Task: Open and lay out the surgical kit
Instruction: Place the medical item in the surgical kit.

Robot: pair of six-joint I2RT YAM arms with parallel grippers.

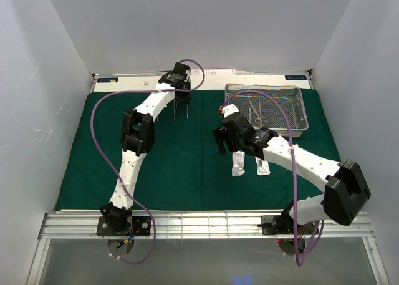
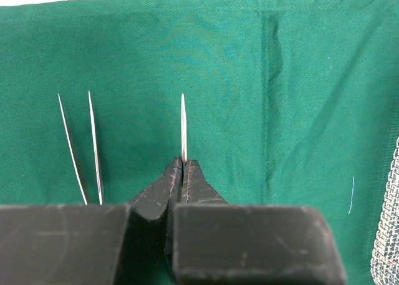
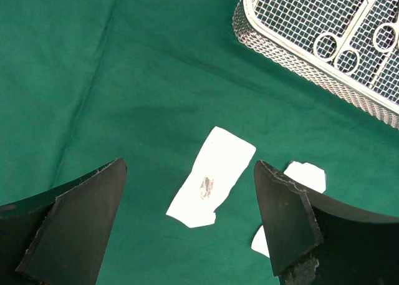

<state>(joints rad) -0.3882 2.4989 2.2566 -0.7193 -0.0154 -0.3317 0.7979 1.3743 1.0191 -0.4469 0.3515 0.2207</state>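
Ok, my left gripper (image 2: pixel 182 164) is pinched tight on a thin pointed silver metal instrument (image 2: pixel 183 126) over the dark green cloth wrap (image 2: pixel 293 79). Right gripper (image 3: pixel 190 166) gapes wide above 2 small white packets (image 3: pixel 212 185), near the rectangular silver wire-mesh tray (image 3: pixel 280 45).

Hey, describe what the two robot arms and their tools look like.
Both the left arm and right arm are white tubular links with bulky black joint housings. A purple cable loops along each. The left tool and right tool have matte black wedge-shaped fingers, scuffed at the edges.
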